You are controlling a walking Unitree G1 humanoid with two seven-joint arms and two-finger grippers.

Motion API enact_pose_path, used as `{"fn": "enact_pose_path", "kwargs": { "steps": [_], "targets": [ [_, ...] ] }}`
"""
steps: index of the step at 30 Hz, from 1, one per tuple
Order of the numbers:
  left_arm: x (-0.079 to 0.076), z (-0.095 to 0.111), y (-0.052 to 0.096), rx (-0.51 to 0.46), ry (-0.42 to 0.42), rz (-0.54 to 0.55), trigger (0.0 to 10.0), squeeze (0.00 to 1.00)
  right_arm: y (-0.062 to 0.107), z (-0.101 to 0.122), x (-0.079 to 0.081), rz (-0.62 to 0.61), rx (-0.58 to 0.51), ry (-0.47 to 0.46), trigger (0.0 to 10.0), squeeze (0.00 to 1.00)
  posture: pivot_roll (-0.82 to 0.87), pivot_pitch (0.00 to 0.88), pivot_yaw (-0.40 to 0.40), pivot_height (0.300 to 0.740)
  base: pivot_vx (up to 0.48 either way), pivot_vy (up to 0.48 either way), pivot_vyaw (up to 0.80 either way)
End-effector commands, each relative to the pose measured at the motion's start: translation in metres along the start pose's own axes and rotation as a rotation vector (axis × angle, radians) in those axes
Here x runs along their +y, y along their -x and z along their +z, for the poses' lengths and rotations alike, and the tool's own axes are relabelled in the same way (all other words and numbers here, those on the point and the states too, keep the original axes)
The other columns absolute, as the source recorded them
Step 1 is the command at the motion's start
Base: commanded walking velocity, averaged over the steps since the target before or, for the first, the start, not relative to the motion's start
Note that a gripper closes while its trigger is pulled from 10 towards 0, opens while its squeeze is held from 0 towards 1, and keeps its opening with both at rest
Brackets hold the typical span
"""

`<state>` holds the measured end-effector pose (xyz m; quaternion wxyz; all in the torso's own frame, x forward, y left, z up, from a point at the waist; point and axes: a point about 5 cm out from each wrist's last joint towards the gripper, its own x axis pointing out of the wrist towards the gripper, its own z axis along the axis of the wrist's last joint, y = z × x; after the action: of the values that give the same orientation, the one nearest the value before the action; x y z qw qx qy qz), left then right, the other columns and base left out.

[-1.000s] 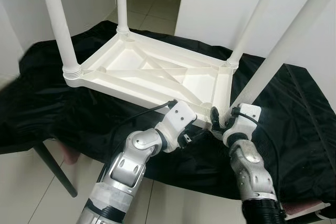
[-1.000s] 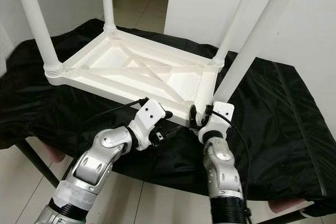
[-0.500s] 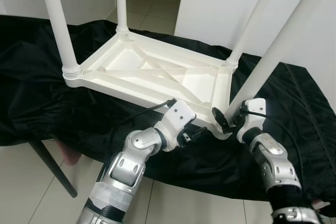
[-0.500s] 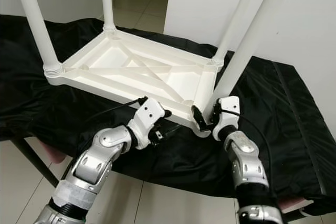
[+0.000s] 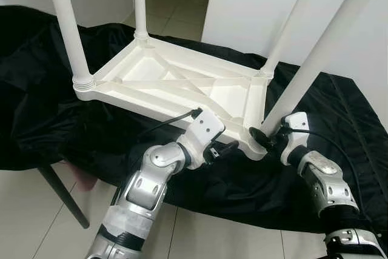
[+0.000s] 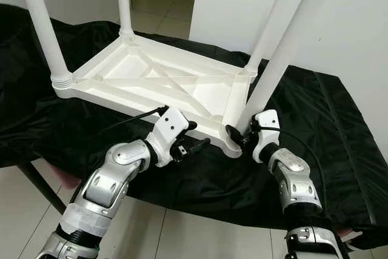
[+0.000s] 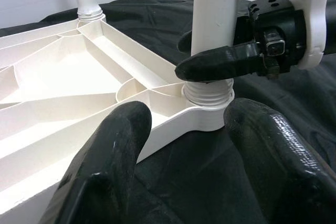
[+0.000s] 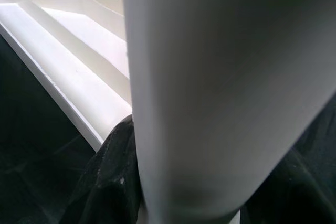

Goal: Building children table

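A white plastic children's table [image 5: 182,89] lies upside down on a black cloth, with its legs pointing up. The near-right leg [image 5: 309,71] stands in the corner socket [image 7: 207,95]. My right gripper [image 5: 267,136] is shut on this leg just above the socket. One of its black fingers [image 7: 220,61] crosses the front of the leg, and the leg [image 8: 220,87] looms close in the right wrist view. My left gripper [image 5: 227,148] is open just in front of the same corner. Its two fingers [image 7: 110,150] sit wide apart below the table's rim, holding nothing.
The black cloth [image 5: 73,125] covers a raised surface whose front edge runs just behind my arms; tiled floor [image 5: 36,210] lies below. A dark slanted support leg [image 5: 60,195] stands at the lower left. White walls [image 5: 242,4] rise behind, with a doorway at the far back.
My right arm has swung out to the right while its gripper stays at the near-right leg's base. The left gripper has stayed almost where it was.
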<state>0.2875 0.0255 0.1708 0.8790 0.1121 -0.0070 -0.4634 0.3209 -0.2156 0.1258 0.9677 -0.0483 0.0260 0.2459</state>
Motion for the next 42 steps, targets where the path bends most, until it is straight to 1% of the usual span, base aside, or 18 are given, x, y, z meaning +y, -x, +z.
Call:
{"fn": "enact_pose_path", "kwargs": {
  "steps": [1, 4, 9, 11, 12, 13, 14, 16, 17, 18, 21, 24, 26, 28, 35, 36, 37, 42],
  "targets": [
    [0.004, 0.001, -0.002, 0.008, -0.004, 0.096, 10.0, 0.0, 0.003, -0.016, 0.005, 0.02, 0.056, -0.05, 10.0, 0.0, 0.03, 0.0, -0.127, 0.74, 0.0, 0.0, 0.0],
    [0.002, 0.001, -0.002, 0.009, -0.009, 0.079, 10.0, 0.0, 0.001, -0.012, 0.01, -0.048, 0.032, -0.092, 10.0, 0.0, 0.02, 0.0, -0.12, 0.74, 0.0, 0.0, 0.0],
    [0.002, 0.001, -0.002, 0.009, -0.009, 0.074, 10.0, 0.0, 0.0, -0.009, 0.013, -0.088, 0.023, -0.092, 10.0, 0.0, 0.02, 0.0, -0.118, 0.74, 0.0, 0.0, 0.0],
    [0.001, 0.0, -0.001, 0.012, -0.008, 0.071, 10.0, 0.0, 0.0, -0.006, 0.013, -0.219, 0.022, -0.119, 10.0, 0.0, 0.01, 0.0, -0.116, 0.74, 0.0, 0.0, 0.0],
    [0.001, 0.0, -0.001, 0.012, -0.008, 0.071, 10.0, 0.0, 0.0, -0.006, 0.013, -0.219, 0.022, -0.119, 10.0, 0.0, 0.01, 0.0, -0.116, 0.74, 0.0, 0.0, 0.0],
    [0.0, -0.001, -0.001, 0.013, -0.005, 0.07, 10.0, 0.0, 0.0, -0.005, 0.014, -0.311, 0.023, -0.138, 10.0, 0.0, 0.01, 0.0, -0.116, 0.74, 0.0, 0.0, 0.0],
    [0.0, -0.001, -0.001, 0.013, -0.005, 0.07, 10.0, 0.0, 0.0, -0.005, 0.014, -0.311, 0.023, -0.138, 10.0, 0.0, 0.01, 0.0, -0.116, 0.74, 0.0, 0.0, 0.0],
    [0.0, -0.001, -0.001, 0.014, -0.002, 0.069, 10.0, 0.0, 0.001, -0.003, 0.016, -0.44, 0.029, -0.157, 10.0, 0.0, 0.0, 0.0, -0.114, 0.74, 0.0, 0.0, 0.0],
    [0.0, -0.001, -0.001, 0.014, -0.002, 0.069, 10.0, 0.0, 0.001, -0.003, 0.016, -0.44, 0.029, -0.157, 10.0, 0.0, 0.0, 0.0, -0.114, 0.74, 0.0, 0.0, 0.0],
    [-0.001, -0.002, 0.0, 0.015, 0.002, 0.068, 10.0, 0.0, 0.0, -0.005, 0.024, -0.576, 0.035, -0.197, 10.0, 0.0, 0.0, 0.0, -0.113, 0.74, 0.0, 0.0, 0.0],
    [-0.001, -0.002, 0.0, 0.016, 0.002, 0.068, 10.0, 0.0, 0.0, -0.005, 0.027, -0.637, 0.035, -0.206, 10.0, 0.0, 0.0, 0.0, -0.113, 0.74, 0.0, 0.0, 0.0],
    [0.0, -0.002, 0.0, 0.016, 0.003, 0.071, 10.0, 0.0, 0.001, -0.007, 0.04, -0.809, 0.042, -0.25, 10.0, 0.0, 0.01, 0.0, -0.116, 0.74, 0.0, 0.0, 0.0],
    [0.0, -0.002, 0.0, 0.016, 0.003, 0.071, 10.0, 0.0, 0.001, -0.007, 0.04, -0.809, 0.042, -0.25, 10.0, 0.0, 0.01, 0.0, -0.116, 0.74, 0.0, 0.0, 0.0],
    [0.0, -0.002, 0.0, 0.016, 0.004, 0.075, 10.0, 0.0, -0.001, -0.007, 0.05, -0.873, 0.046, -0.269, 10.0, 0.0, 0.01, 0.0, -0.118, 0.74, 0.0, 0.0, 0.0],
    [0.0, -0.001, -0.001, 0.01, 0.006, 0.081, 10.0, 0.0, -0.009, 0.0, 0.063, -0.832, 0.021, -0.303, 10.0, 0.0, 0.02, 0.0, -0.12, 0.74, 0.0, 0.0, 0.0],
    [0.0, -0.001, -0.001, 0.01, 0.007, 0.081, 10.0, 0.0, -0.009, 0.002, 0.063, -0.812, 0.003, -0.311, 10.0, 0.66, 0.02, 0.0, -0.12, 0.74, 0.0, 0.0, 0.0],
    [0.0, -0.001, -0.001, 0.01, 0.008, 0.081, 10.0, 0.0, -0.008, 0.004, 0.063, -0.8, -0.015, -0.319, 10.0, 1.0, 0.02, 0.0, -0.12, 0.74, 0.0, 0.0, 0.0],
    [-0.001, -0.001, -0.001, 0.01, 0.009, 0.08, 10.0, 0.0, -0.004, 0.001, 0.058, -0.762, -0.028, -0.288, 10.0, 1.0, 0.02, 0.0, -0.122, 0.74, 0.0, 0.0, 0.0]
  ]
}}
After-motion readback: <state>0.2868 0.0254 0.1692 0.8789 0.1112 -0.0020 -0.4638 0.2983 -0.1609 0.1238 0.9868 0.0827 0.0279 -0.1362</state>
